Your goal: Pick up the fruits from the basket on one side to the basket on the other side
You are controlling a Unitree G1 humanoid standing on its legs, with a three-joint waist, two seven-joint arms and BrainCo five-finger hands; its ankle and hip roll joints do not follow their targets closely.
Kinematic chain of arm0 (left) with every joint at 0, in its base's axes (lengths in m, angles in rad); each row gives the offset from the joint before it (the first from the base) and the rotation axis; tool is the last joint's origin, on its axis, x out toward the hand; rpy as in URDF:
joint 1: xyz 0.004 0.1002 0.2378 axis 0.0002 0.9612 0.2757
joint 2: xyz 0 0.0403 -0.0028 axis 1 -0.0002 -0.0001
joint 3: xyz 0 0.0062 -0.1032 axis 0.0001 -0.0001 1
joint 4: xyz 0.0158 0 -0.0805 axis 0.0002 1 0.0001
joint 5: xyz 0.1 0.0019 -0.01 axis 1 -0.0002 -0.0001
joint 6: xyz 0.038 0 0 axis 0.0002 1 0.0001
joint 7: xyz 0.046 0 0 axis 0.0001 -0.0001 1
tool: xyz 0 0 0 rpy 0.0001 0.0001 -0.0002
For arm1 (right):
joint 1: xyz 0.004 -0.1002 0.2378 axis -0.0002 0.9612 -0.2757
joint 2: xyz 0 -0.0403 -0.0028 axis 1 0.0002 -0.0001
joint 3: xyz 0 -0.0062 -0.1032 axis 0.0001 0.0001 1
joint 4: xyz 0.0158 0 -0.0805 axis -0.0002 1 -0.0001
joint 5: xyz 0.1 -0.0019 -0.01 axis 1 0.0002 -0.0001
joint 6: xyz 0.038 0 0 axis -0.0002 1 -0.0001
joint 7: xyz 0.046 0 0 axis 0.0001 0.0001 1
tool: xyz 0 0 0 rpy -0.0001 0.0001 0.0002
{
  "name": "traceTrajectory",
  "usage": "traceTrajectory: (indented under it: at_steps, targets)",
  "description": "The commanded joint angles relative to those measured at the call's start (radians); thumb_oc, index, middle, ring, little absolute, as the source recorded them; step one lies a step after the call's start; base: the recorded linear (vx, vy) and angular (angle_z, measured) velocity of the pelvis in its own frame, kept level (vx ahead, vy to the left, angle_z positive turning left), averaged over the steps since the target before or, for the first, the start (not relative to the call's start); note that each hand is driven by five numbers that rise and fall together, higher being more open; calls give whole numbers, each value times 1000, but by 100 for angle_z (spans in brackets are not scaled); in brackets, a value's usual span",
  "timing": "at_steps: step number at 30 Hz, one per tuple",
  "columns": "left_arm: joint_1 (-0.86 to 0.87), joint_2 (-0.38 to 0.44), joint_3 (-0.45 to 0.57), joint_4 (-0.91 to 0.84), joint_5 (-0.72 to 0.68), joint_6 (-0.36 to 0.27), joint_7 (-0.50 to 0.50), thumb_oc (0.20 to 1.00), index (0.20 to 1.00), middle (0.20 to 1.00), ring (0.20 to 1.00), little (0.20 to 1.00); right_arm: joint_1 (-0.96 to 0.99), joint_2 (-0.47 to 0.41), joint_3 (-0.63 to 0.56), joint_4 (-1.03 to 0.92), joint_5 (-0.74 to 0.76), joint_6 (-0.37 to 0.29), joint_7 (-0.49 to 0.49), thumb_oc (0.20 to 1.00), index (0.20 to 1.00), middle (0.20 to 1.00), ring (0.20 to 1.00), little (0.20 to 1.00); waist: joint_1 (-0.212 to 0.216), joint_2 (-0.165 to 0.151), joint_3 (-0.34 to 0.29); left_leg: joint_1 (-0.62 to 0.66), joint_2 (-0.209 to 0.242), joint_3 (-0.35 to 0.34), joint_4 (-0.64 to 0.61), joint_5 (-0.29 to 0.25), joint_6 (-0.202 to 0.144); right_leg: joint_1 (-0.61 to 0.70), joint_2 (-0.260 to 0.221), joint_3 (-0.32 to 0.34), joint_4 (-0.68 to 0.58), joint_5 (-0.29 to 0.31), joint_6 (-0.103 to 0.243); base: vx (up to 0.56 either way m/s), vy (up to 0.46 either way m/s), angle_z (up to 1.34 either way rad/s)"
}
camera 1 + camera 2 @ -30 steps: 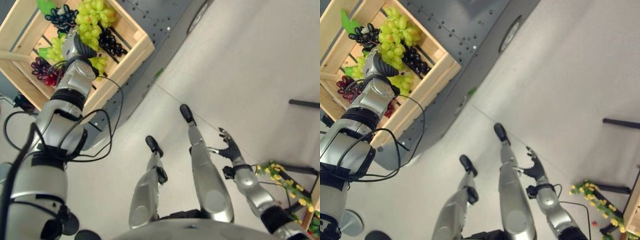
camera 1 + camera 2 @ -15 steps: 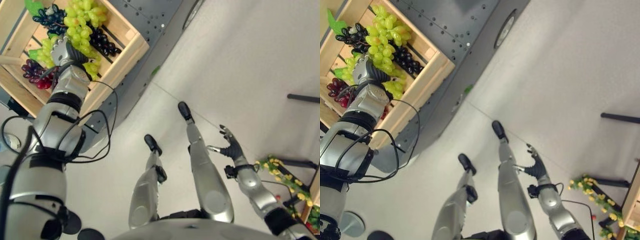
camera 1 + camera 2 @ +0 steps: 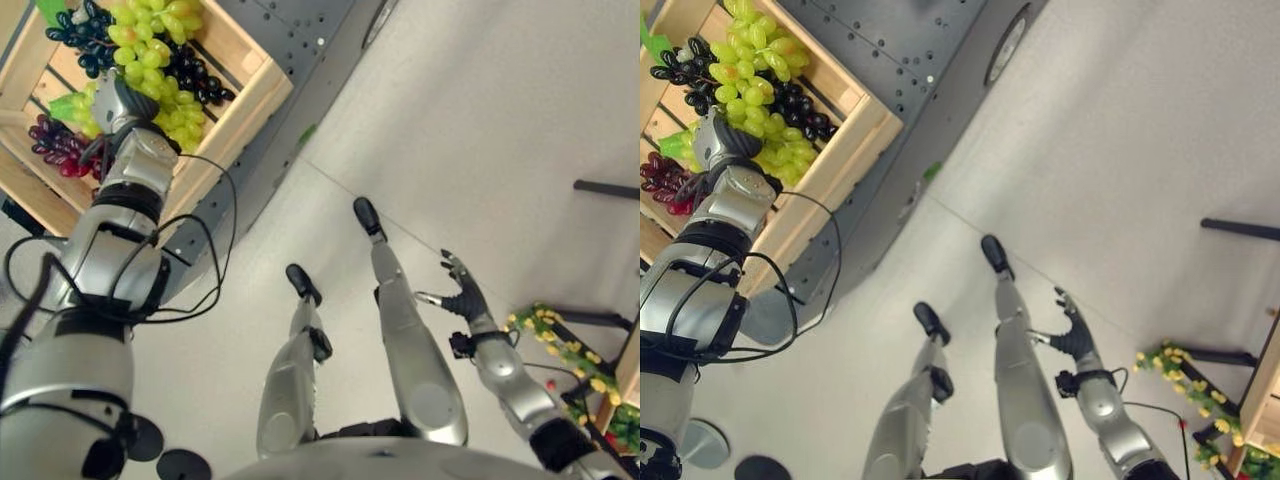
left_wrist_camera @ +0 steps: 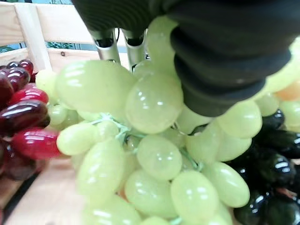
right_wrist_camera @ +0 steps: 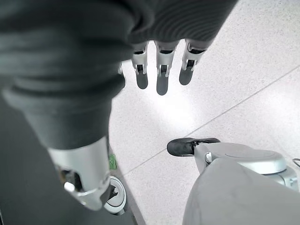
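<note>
Left hand: I have my left hand (image 3: 118,100) reaching into the wooden crate (image 3: 245,95) at the far left, resting on the grapes. In the left wrist view its fingers (image 4: 107,43) run down behind a green bunch (image 4: 154,154), and I cannot tell whether they are closed on it.

Right hand: my right hand (image 3: 462,296) hangs over the floor (image 3: 480,120) at the near right, fingers straight and spread, holding nothing; the right wrist view shows them extended above the bare floor.

Fruit: all grapes. A large green bunch (image 3: 150,25) lies along the far side of the crate, dark purple bunches (image 3: 190,78) beside it and at the far left corner, a red bunch (image 3: 55,150) on the near left side, and more green grapes directly under my left hand.

Crate: it sits on a grey metal bench (image 3: 290,40) with rows of small holes, tilted diagonally in my view.

Other side: at the near right edge I see part of a second wooden crate (image 3: 1262,400) with a garland of yellow flowers and green leaves (image 3: 560,345) next to it.
</note>
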Motion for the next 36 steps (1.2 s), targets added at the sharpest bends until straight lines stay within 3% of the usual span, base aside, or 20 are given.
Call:
traceTrajectory:
  at_steps: [1,13,20,23,27,30,33,36]
  targets:
    - [-28,9,35,51,-68,-11,10,200,200,200,200,200,53,-30,12,-51,22,-41,-20,1000,1000,1000,1000,1000,-3,-57,5,-36,10,-54,7,26,0,108,1,-91,25,-162,110,0,0,0]
    - [6,16,-17,5,8,-25,-21,200,200,200,200,200,34,-52,12,-56,2,-44,-29,1000,1000,1000,1000,1000,7,-67,5,-29,16,-71,7,36,-3,118,6,-101,30,-161,106,0,0,0]
    - [117,152,-98,-98,154,-45,-85,200,200,200,200,200,0,-79,2,-42,-20,-39,-26,1000,1000,1000,1000,1000,36,-30,5,1,7,-96,7,43,-2,161,-3,-120,24,-161,102,-29,-2,-6]
    - [177,212,-115,-232,195,-58,-104,200,200,200,200,200,-16,-84,-7,-26,-32,-34,-23,1000,1000,1000,1000,1000,58,-7,5,9,3,-114,7,51,-3,179,-10,-137,22,-163,101,-40,-25,3]
    - [280,317,-94,-411,231,-86,-128,200,200,200,200,200,-34,-87,-21,-11,-50,-30,-18,1000,1000,1000,1000,1000,82,14,5,28,-1,-135,7,56,-2,212,-12,-158,19,-168,98,-25,-21,12]
    - [411,402,-23,-582,265,-110,-154,200,200,200,200,200,-49,-93,-44,1,-65,-26,-6,1000,1000,1000,1000,1000,106,26,5,61,0,-155,7,59,-1,259,-14,-180,20,-180,93,-25,-37,9]
    - [454,423,11,-644,272,-116,-165,200,200,200,200,200,-56,-96,-50,6,-70,-23,-2,1000,1000,1000,1000,1000,110,29,5,67,0,-160,7,65,-1,269,-14,-188,18,-179,91,-18,-31,18]
    - [540,499,72,-773,314,-131,-215,200,200,200,200,200,-66,-103,-79,25,-81,-11,22,1000,1000,1000,1000,1000,135,40,-7,96,1,-179,7,64,1,314,-9,-216,18,-193,85,-6,-41,17]
